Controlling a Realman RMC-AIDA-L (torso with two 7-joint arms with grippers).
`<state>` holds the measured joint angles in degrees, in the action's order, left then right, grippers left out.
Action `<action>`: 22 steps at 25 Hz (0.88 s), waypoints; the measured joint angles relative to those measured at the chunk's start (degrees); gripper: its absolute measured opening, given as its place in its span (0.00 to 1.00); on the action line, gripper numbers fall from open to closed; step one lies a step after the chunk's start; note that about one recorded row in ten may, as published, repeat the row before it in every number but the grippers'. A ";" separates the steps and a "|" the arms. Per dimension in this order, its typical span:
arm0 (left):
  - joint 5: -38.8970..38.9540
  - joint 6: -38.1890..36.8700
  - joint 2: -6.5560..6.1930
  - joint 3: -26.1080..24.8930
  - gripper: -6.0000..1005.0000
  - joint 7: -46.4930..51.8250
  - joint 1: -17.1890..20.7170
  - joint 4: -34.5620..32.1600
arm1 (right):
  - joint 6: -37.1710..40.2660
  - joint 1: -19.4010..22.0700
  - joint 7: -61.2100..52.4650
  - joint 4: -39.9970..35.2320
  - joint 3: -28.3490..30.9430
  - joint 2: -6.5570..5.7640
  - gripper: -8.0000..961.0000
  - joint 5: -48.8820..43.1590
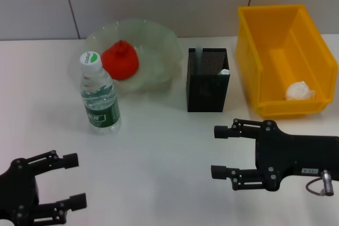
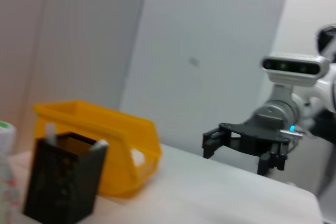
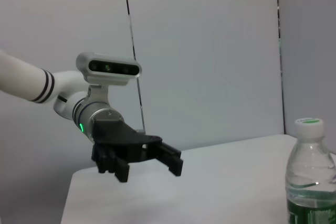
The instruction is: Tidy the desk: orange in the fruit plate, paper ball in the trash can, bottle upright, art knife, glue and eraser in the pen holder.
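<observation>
Left black tool: fingers spread, empty, low over white worktop, still moving.
One clear plastic water bottle with green label: upright, just in front of plate.
One red-orange fruit: inside clear glass fruit plate.
One black mesh pen holder: middle, small white items inside, unclear which.
Right black tool: spread, empty.
One white paper ball: inside yellow plastic bin.
Task looks mostly done.
</observation>
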<state>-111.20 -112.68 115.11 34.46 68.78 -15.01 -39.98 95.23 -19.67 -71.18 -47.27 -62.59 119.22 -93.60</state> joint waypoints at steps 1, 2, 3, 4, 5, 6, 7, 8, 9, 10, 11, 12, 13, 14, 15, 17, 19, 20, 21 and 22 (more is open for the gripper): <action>-1.27 -0.44 0.00 0.13 0.83 0.24 -0.90 -0.21 | 0.28 0.01 0.66 1.04 0.44 -0.01 0.80 -0.02; -1.27 -0.44 0.00 0.13 0.83 0.24 -0.90 -0.21 | 0.31 0.01 1.06 1.83 0.65 -0.03 0.80 -0.17; -1.78 -0.69 0.02 0.28 0.82 0.23 -1.35 -0.25 | 0.33 0.03 1.17 2.11 0.72 -0.07 0.80 -0.39; -1.90 -0.77 0.03 0.59 0.82 0.17 -1.66 -0.26 | 0.42 0.25 1.22 2.42 0.73 -0.14 0.80 -0.82; -1.97 -0.81 0.02 0.87 0.82 0.14 -1.84 -0.26 | 0.42 0.25 1.22 2.42 0.73 -0.14 0.80 -0.82; -1.97 -0.81 0.02 0.87 0.82 0.14 -1.84 -0.26 | 0.51 0.72 1.24 2.45 0.75 -0.17 0.80 -1.07; -2.00 -0.84 -0.05 1.42 0.82 0.14 -2.14 -0.27 | 0.53 0.92 1.26 2.38 0.76 -0.18 0.80 -1.12; -2.00 -0.84 -0.05 1.42 0.83 0.14 -2.14 -0.27 | 0.55 1.12 1.29 2.31 0.77 -0.18 0.80 -1.15; -2.03 -0.84 -0.45 1.92 0.83 0.52 -2.70 -0.27 | 0.59 1.27 1.29 2.24 0.77 -0.20 0.80 -1.18; -2.03 -0.78 -0.78 1.91 0.83 0.97 -3.15 -0.28 | 0.59 1.27 1.29 2.24 0.77 -0.20 0.80 -1.18; -2.03 -0.78 -0.78 1.91 0.83 0.97 -3.15 -0.28 | 0.62 1.37 1.31 2.21 0.78 -0.25 0.80 -1.22; -2.04 -0.67 -0.98 1.88 0.83 1.42 -3.47 -0.28 | 0.64 1.45 1.35 2.19 0.78 -0.36 0.80 -1.27; -2.19 -0.32 -1.40 1.93 0.83 2.76 -4.39 -0.28 | 0.63 1.50 1.38 2.19 0.79 -0.56 0.80 -1.30; -2.90 -0.03 -1.59 2.12 0.83 4.18 -5.53 -0.28 | 0.45 1.63 1.39 2.41 0.83 -1.10 0.80 -1.33; -2.90 -0.03 -1.59 2.12 0.83 4.18 -5.53 -0.28 | 0.45 1.63 1.39 2.41 0.83 -1.10 0.80 -1.33; -4.15 0.02 -1.69 2.11 0.83 5.88 -6.99 -0.29 | 0.77 2.35 1.27 2.73 2.34 -1.74 0.80 -1.67; -4.78 0.10 -1.71 2.05 0.83 6.99 -7.88 -0.55 | 1.59 3.18 1.80 2.59 4.76 -1.55 0.80 -1.79; -4.78 0.10 -1.71 2.05 0.83 6.99 -7.88 -0.55 | 1.59 3.18 1.80 2.59 4.76 -1.55 0.80 -1.79; -4.90 0.17 -1.71 1.96 0.83 7.21 -8.08 -0.64 | 1.86 3.53 2.20 2.46 5.82 -1.39 0.80 -1.81; -4.97 0.30 -1.71 1.81 0.83 7.52 -8.37 -0.74 | 2.09 3.82 2.61 2.38 6.75 -1.24 0.80 -1.85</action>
<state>-116.16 -112.37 113.40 36.27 76.29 -23.38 -40.72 97.32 -15.86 -68.57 -44.89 -55.83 117.98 -95.45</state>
